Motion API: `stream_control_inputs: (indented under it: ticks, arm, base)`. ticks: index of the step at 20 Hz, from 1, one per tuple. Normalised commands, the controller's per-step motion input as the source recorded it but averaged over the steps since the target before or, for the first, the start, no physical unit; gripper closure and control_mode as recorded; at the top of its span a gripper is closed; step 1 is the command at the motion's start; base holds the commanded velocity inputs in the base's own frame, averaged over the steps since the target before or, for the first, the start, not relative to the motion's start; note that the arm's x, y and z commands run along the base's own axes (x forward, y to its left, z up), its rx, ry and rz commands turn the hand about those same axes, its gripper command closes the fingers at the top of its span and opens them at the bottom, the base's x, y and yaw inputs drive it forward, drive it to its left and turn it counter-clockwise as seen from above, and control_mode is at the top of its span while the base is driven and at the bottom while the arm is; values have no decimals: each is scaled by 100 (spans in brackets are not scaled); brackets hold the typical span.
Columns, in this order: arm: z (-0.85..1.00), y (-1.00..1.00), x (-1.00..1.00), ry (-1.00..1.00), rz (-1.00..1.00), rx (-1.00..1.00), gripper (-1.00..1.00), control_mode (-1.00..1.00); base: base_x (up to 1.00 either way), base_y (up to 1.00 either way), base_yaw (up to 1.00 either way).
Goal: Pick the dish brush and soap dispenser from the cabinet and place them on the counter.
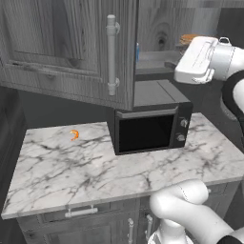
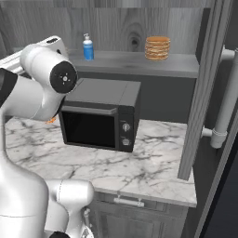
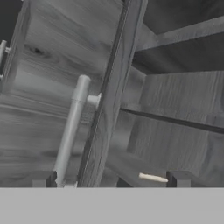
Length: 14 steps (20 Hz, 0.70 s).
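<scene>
The cabinet (image 1: 57, 47) hangs above the counter (image 1: 71, 167) with its doors swung open. On its grey inner shelf (image 2: 139, 64) the blue soap dispenser (image 2: 88, 47) with a white pump stands upright at the left; a blue sliver of the soap dispenser (image 1: 137, 51) peeks past the left door's edge. In the hand view, a short tan piece of the dish brush (image 3: 153, 177) lies on the shelf just left of the right fingertip (image 3: 178, 178). My gripper (image 3: 111, 179) is open and holds nothing, facing the edge of an open cabinet door (image 3: 109, 96) and its silver bar handle (image 3: 70, 131).
A black microwave (image 1: 147, 128) stands on the counter under the shelf. A stack of tan round discs (image 2: 157, 48) sits on the shelf's right part. A small orange curled item (image 1: 75, 135) lies on the marble left of the microwave. The right door (image 2: 204, 93) juts out over the counter.
</scene>
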Motion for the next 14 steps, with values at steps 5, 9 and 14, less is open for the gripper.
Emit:
stream_control_inputs:
  ticks: [5, 9, 14]
  arm:
    - [0, -24, 6, 0, 9, 3, -100, -100]
    - [-4, -11, 21, -1, 6, 2, -100, -100]
    - [-11, 0, 21, 0, 6, 0, -100, -100]
  base:
    - [0, 0, 0]
    - [0, 0, 0]
    - [0, 0, 0]
